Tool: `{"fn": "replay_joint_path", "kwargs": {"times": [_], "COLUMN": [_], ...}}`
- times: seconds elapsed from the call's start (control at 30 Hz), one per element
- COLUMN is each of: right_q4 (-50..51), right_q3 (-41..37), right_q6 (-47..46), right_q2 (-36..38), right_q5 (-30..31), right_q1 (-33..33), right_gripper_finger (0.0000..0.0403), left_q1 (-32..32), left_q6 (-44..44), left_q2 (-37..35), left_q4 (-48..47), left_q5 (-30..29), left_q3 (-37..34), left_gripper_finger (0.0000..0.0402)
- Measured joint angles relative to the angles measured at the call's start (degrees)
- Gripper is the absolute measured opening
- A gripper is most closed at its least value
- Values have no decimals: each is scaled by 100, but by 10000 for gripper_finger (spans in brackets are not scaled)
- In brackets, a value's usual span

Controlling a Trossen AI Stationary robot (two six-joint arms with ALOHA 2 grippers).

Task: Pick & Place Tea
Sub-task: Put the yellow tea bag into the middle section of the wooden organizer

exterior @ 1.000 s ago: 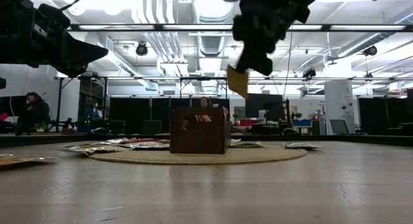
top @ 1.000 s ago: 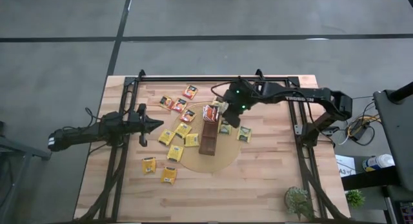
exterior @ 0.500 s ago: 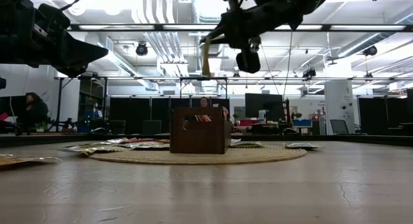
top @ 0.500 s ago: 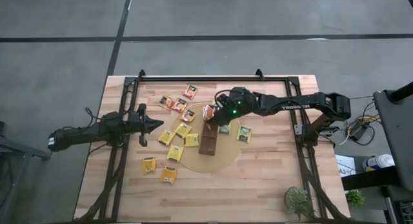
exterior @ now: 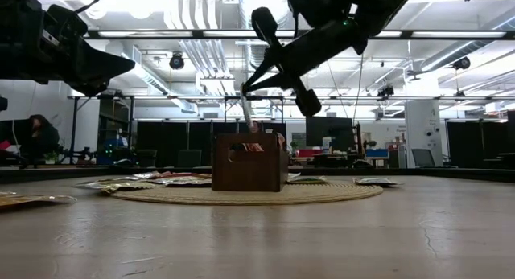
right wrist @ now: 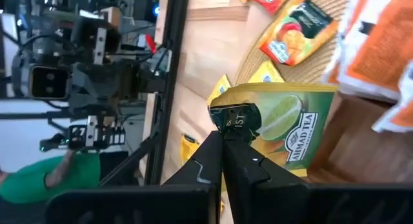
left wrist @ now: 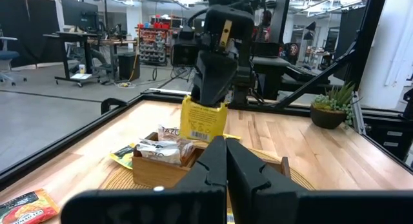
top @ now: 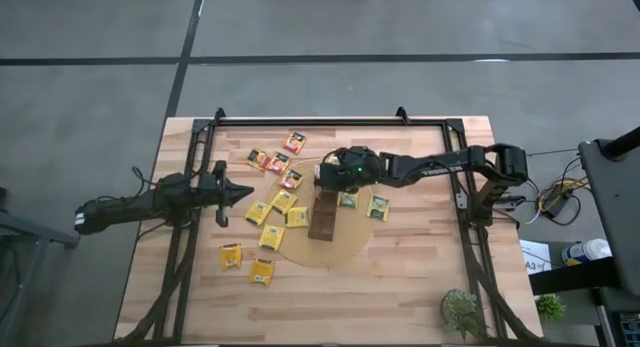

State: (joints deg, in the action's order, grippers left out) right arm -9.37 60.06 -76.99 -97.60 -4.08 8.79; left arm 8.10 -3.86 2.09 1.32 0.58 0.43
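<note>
My right gripper point(top: 323, 173) hangs over the far end of the long dark-brown tray point(top: 323, 215), shut on a yellow-green tea sachet point(right wrist: 284, 130). The low view shows this sachet point(exterior: 246, 110) edge-on, just above the tray point(exterior: 249, 162). Several orange and white sachets point(left wrist: 164, 150) stand in the tray's far end. The tray rests on the round tan disc point(top: 345, 245). More sachets point(top: 284, 200) lie flat on the disc and the table. My left gripper point(top: 245, 194) waits shut at the table's left, touching nothing. My right gripper pinches the yellow-green sachet between its two fingers at the upper edge point(right wrist: 233, 117), near a corner. The fingers point(exterior: 269, 66) slant down from the table's right. The sachet point(left wrist: 203, 119) hangs upright below them, lifted clear of the tray.
Loose sachets lie left of the tray point(top: 269, 237), near the table's far side point(top: 294, 142), near its front point(top: 261, 272) and right of the tray point(top: 378, 208). A black frame point(top: 330, 123) borders the table. A small plant point(top: 462, 309) stands at the near right corner.
My right gripper has carried the sachet toward the table's left, over the tray's far end, then lowered it. The gripper has tipped, so its fingers now slant down, and the sachet has turned edge-on to the low camera. It has stayed shut on the sachet.
</note>
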Motion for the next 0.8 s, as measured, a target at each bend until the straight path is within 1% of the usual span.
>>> {"fn": "replay_joint_path", "kwargs": {"times": [0.23,0.37,0.8], "right_q4": [-404,-644,-911], "right_q3": [-447,-733,-974], "right_q6": [-599,-812,-886], "right_q2": [0,-2,0], "right_q5": [329,414,429], "right_q1": [-261,-269,-249], "right_gripper_finger": [8,8,8], "left_q1": [2,0,1], "left_q6": [0,0,0], "left_q2": [0,0,0], "left_q4": [0,0,0], "left_q5": [0,0,0], "left_q3": [0,0,0], "left_gripper_finger": [0,0,0]}}
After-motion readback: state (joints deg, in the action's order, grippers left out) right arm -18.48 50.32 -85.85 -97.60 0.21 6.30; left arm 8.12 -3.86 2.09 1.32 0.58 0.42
